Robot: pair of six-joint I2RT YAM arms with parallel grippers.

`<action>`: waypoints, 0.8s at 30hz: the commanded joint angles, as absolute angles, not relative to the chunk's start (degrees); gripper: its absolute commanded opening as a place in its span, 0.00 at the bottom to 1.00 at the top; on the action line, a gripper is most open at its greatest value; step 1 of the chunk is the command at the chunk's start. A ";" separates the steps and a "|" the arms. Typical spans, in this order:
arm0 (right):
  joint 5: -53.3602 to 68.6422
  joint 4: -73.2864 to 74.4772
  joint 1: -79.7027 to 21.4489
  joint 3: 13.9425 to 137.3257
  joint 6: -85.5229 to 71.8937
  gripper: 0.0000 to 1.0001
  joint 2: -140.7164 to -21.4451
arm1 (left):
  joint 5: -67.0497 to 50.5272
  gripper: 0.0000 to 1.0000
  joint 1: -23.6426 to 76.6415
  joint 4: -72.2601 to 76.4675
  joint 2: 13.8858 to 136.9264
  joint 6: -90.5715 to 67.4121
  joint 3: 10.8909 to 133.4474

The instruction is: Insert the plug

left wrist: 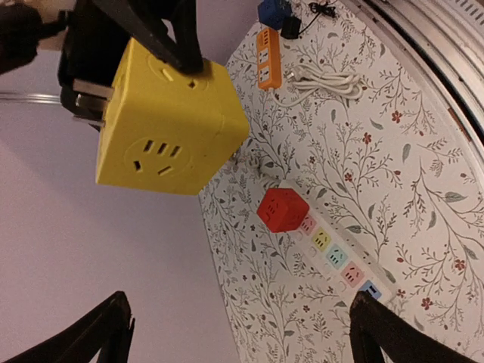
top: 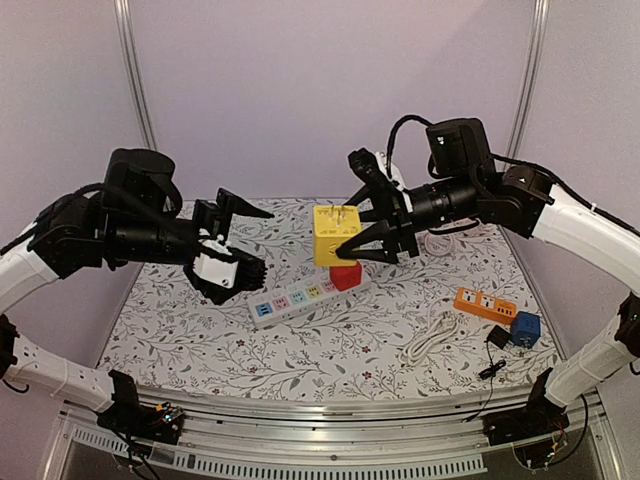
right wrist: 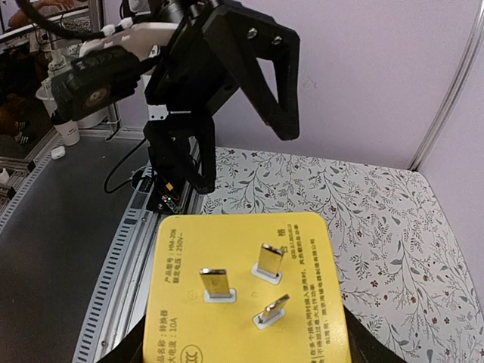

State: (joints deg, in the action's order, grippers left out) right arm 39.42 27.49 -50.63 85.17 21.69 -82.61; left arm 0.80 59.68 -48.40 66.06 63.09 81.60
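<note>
Yellow cube plug (top: 328, 240) hangs pinched between my right fingers (top: 372, 248) above the white power strip (top: 296, 297) on the table (top: 350, 350), prongs (right wrist: 261, 261) facing my wrist, so I judge it next needs passing to my spread left fingers (top: 240, 207) before plugging in.

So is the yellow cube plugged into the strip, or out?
Out. The right gripper holds the yellow cube above the power strip, its three prongs bare.

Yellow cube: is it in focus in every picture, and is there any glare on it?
Right wrist view: the yellow cube is sharp, its prongs glinting slightly. Left wrist view: clear too, evenly lit, no glare. Top view: smaller, yet clear.
</note>
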 commanded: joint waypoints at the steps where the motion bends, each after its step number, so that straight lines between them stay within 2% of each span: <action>1: 35.91 22.90 -50.79 86.79 11.31 0.00 -83.49 | 4.78 0.99 61.81 -16.69 60.79 85.38 68.09; 6: 38.78 18.14 -50.76 86.41 2.73 0.00 -82.95 | 6.41 1.00 63.72 -4.37 63.34 76.91 65.62; 12: 39.81 19.22 -50.76 85.81 1.89 0.00 -81.84 | -2.34 0.99 63.48 8.40 64.94 92.84 61.68; 24: 40.50 19.73 -50.75 86.43 2.36 0.00 -81.36 | -5.07 0.99 61.79 -11.41 66.53 95.31 65.61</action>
